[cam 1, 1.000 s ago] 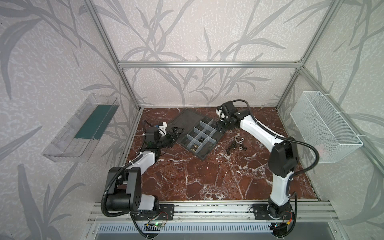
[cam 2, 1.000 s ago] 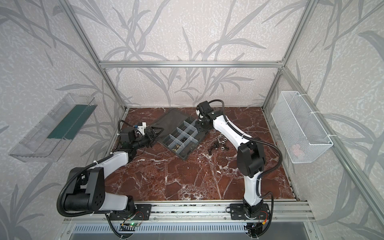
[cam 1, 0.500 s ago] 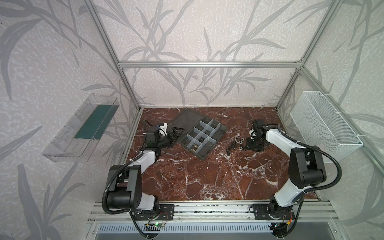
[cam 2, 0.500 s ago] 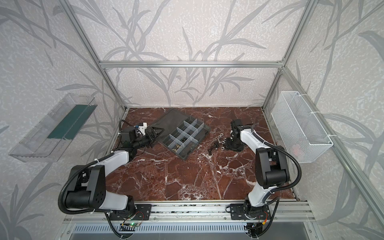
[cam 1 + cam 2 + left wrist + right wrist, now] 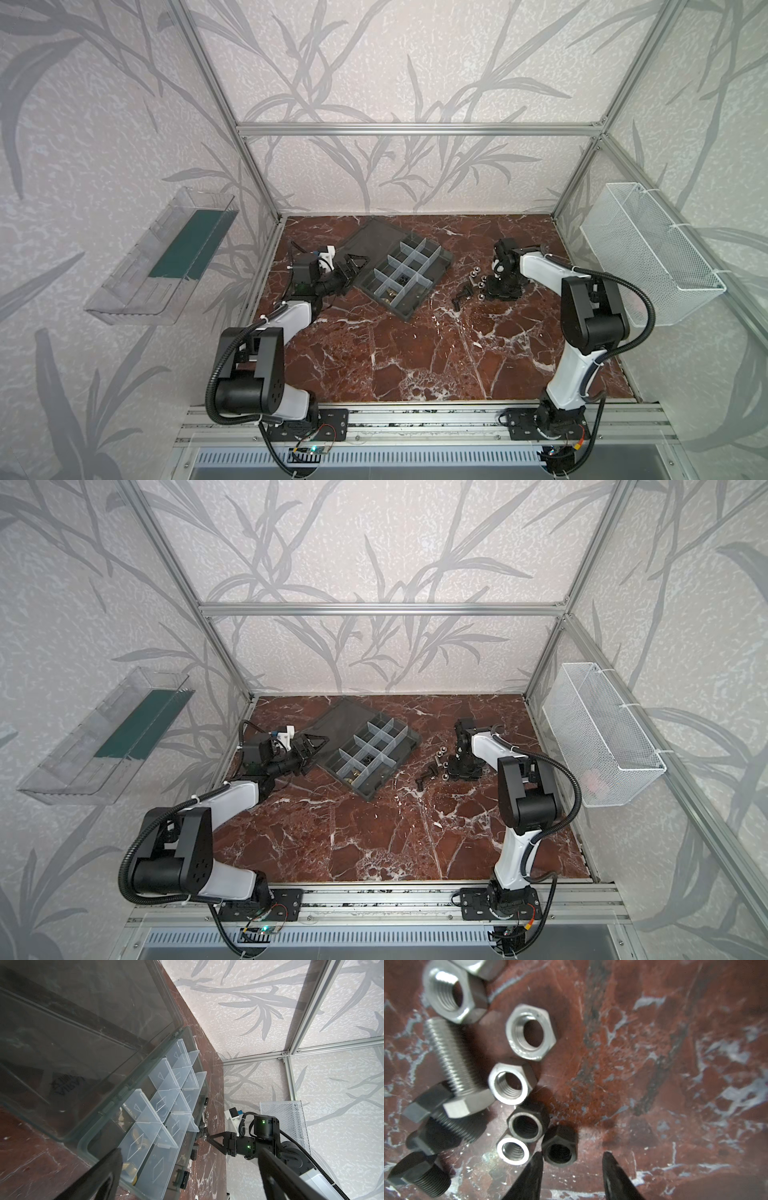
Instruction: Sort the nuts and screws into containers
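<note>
The left arm (image 5: pixel 286 320) and right arm (image 5: pixel 540 270) match: glossy white link shells between matte black, blocky joint housings. A ribbed black cable hose (image 5: pixel 644 307) loops off each shoulder. A white camera bracket (image 5: pixel 232 1115) with a blue plug (image 5: pixel 240 1113) sits at each wrist, and small green lights (image 5: pixel 263 1121) glow on the right arm's wrist housings. The left gripper (image 5: pixel 357 266) and right gripper (image 5: pixel 572 1155) have black fingers (image 5: pixel 614 1174) tapering to points. Each arm ends in a black base plate (image 5: pixel 519 430).

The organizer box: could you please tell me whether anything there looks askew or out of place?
The box sits cornerwise to the table, its lid folded open flat. A small heap of nuts and bolts lies loose on the table beside it, not in any compartment.
</note>
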Available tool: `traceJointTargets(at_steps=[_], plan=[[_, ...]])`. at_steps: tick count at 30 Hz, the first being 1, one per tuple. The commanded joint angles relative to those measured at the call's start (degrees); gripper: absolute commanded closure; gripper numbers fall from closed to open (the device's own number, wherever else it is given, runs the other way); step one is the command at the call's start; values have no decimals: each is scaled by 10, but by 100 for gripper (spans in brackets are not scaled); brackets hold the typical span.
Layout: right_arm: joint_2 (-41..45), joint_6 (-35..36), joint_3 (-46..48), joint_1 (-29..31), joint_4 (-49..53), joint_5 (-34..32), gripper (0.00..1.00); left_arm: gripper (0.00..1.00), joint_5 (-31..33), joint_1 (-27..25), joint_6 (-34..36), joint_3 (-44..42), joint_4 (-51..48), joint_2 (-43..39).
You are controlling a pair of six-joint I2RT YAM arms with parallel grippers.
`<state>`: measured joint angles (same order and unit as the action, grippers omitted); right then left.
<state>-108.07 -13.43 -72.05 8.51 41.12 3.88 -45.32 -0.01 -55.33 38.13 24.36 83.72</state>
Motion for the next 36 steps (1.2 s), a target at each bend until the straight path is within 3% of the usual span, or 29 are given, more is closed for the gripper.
traceJointTargets(at_steps=[1, 15, 21, 28, 32, 36], plan=[[-13, 12, -15, 1, -3, -6, 56, 0, -2, -2, -1, 8, -1, -11], [-26, 15, -4, 1, -10, 8, 66, 1, -3, -2, 2, 5, -1, -12], [-23, 18, 3, 1, -18, 6, 88, 1, -4, -1, 1, 5, -1, -13], [82, 28, -11, 16, -43, 57, 95, 0, -5, -1, -1, 5, 0, -18], [124, 30, -66, 56, -59, 97, 96, 0, -12, -1, -23, -1, 35, -17], [107, 51, -138, 131, -69, 58, 96, 0, -13, -2, -27, -5, 41, -15]])
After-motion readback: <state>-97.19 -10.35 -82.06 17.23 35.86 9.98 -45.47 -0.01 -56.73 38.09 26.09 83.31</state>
